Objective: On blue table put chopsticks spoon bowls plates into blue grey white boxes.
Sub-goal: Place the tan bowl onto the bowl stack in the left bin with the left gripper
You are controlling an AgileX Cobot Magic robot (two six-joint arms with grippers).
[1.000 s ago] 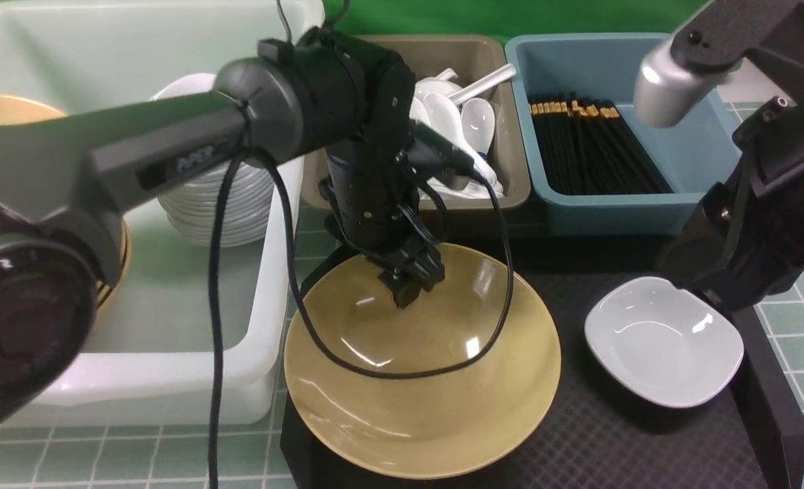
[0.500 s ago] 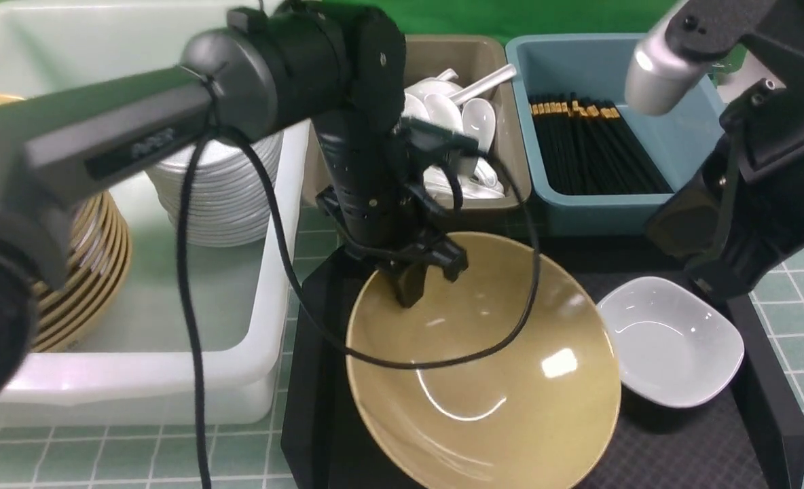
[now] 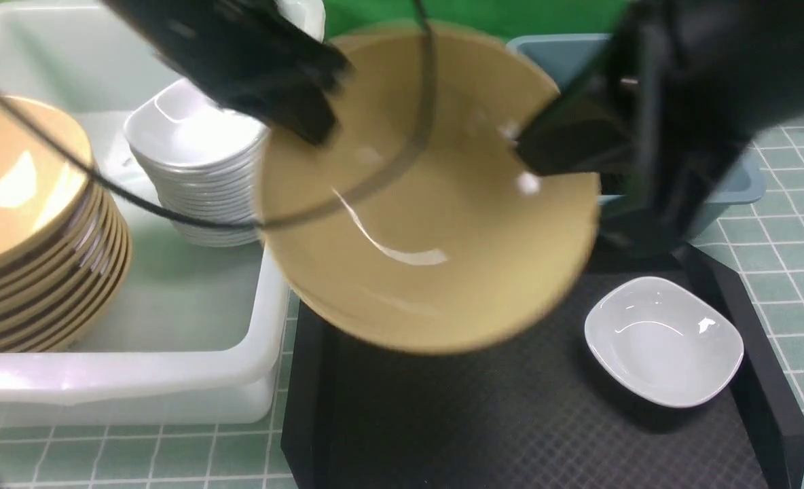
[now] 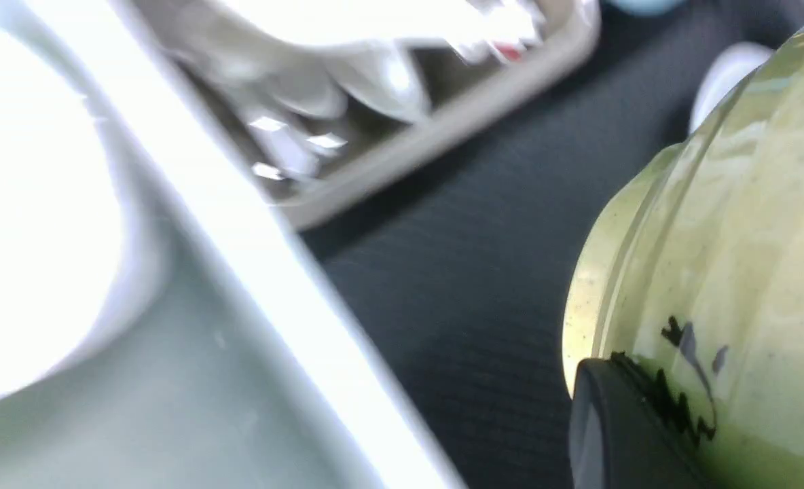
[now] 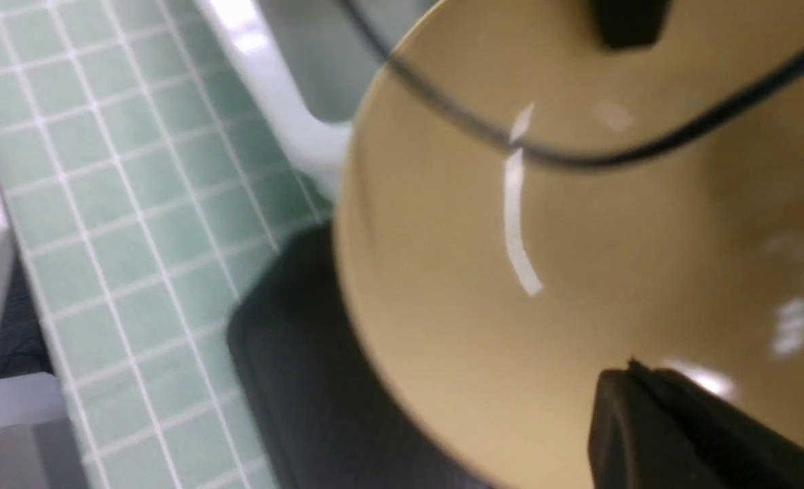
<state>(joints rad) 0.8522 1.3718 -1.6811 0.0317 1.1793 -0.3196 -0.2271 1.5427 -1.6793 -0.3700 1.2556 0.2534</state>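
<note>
The white box (image 3: 137, 387), holding stacked bowls (image 3: 28, 224), lies beside the yellow bowl (image 3: 429, 224) hanging tilted above the black tray (image 3: 510, 421). The left gripper (image 3: 310, 125) and right gripper (image 3: 534, 155) clamp opposite rim edges; uneven travel could twist the glossy rim free, dropping it onto the white plate (image 3: 663, 339).

A glossy mustard-yellow bowl (image 3: 436, 258) is hanging in the air just right of the white box (image 3: 137, 384), tipped so its hollow is facing the near side. Inside that box a stack of matching bowls (image 3: 28, 224) is sitting beside a pile of white plates (image 3: 191, 156), while one lone plate (image 3: 663, 339) is lying upright well off to the box's right.
</note>
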